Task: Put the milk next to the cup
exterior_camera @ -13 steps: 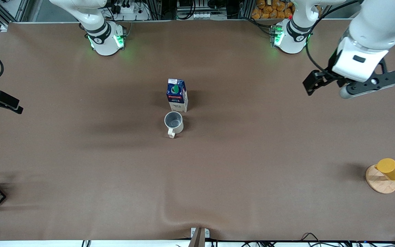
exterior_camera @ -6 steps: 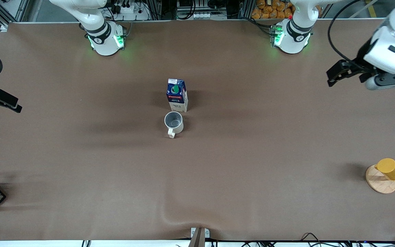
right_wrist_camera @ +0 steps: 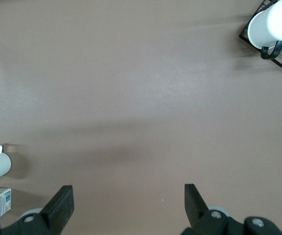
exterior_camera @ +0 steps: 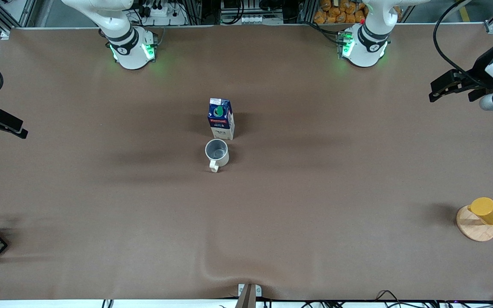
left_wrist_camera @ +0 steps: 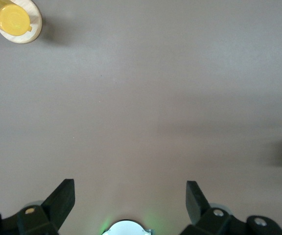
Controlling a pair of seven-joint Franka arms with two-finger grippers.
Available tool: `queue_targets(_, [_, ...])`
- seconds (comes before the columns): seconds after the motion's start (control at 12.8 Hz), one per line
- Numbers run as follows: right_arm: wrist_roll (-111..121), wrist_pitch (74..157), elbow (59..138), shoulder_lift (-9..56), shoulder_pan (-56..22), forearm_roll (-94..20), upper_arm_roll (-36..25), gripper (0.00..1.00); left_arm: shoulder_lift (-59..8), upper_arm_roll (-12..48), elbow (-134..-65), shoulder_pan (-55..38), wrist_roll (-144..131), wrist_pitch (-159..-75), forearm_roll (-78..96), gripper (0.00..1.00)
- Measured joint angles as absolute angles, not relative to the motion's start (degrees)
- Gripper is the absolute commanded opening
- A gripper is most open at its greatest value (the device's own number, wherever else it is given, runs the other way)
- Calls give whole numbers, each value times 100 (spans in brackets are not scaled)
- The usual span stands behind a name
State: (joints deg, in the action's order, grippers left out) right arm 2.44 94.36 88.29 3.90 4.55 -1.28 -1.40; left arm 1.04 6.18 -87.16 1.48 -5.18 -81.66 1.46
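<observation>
Brown table point(exterior_camera: 315, 214) carries the milk point(exterior_camera: 221, 118) upright mid-table, just beside the cup point(exterior_camera: 217, 152). My 2 grippers, left point(left_wrist_camera: 130, 196) and right point(right_wrist_camera: 129, 198), hang over opposite table ends, fingers apart. Light, stiff carton; I'd pinch its flat sides.

A robotics lab is showing: two arm bases point(exterior_camera: 132, 48) glowing green on the brown tabletop point(exterior_camera: 315, 179), cables and aluminium framing point(exterior_camera: 195, 10) lining its edge.

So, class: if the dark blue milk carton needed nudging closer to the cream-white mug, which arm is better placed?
Neither clearly. The left gripper and right gripper both hang open over their own table ends, about equally distant from the milk carton, which already stands beside the mug.
</observation>
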Motion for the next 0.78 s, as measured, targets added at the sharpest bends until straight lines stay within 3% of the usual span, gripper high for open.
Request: queue_targets(0.78, [244, 9436, 8827, 387, 455, -128, -141, 100, 169, 609, -8646, -44, -512, -7951, 146, 100])
